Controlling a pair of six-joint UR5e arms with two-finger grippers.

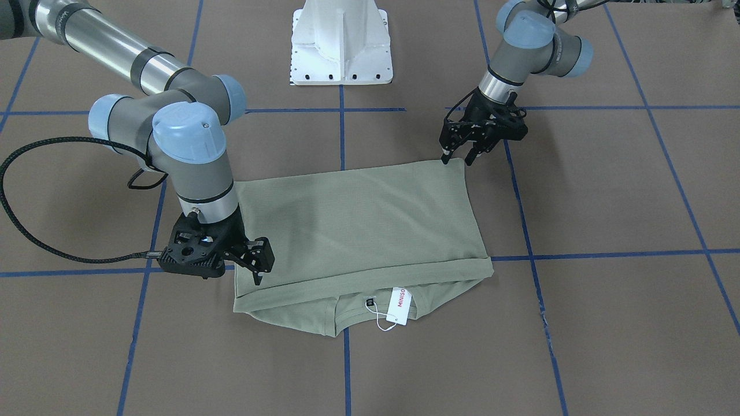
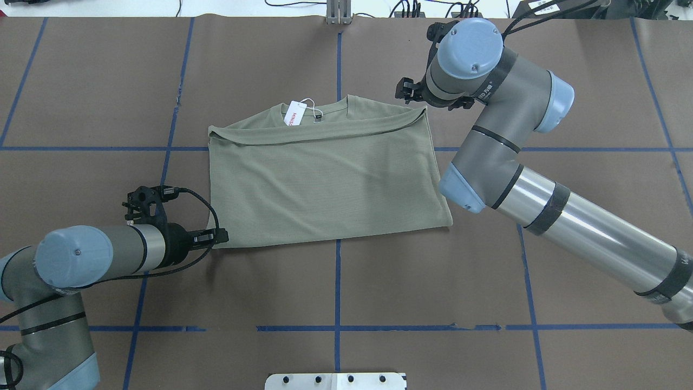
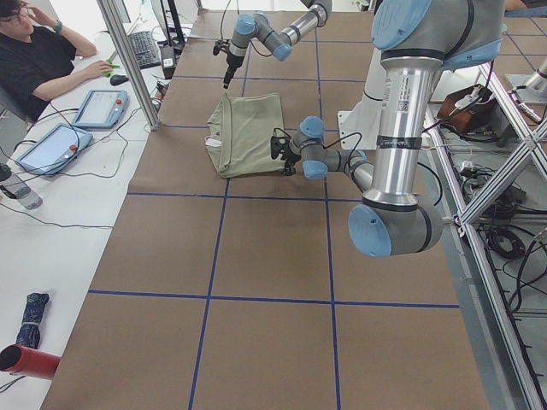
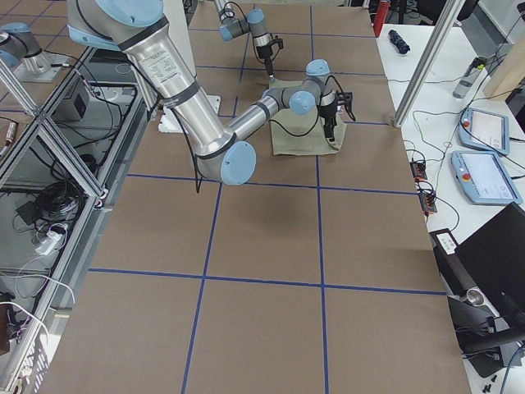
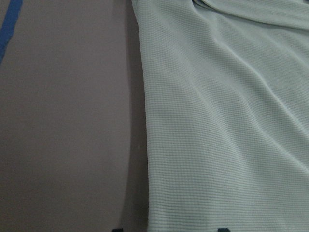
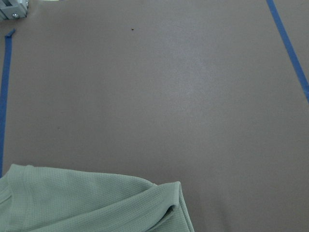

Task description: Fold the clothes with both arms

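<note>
While the folded shirt point(image 2: 325, 179) lies flat mid-worktop point(image 2: 433, 281), the left pincer point(image 1: 457, 159) sits at the shirt's robot-side left corner. It is spread: the left wrist view shows the cloth edge between the fingertips point(image 5: 221, 229), unclamped. The hang tag point(image 2: 293, 114) is at the collar, on the far edge. The right pincer point(image 1: 258, 270) is at the far right corner. This pincer is spread too, and the right wrist view shows the cloth corner.
</note>
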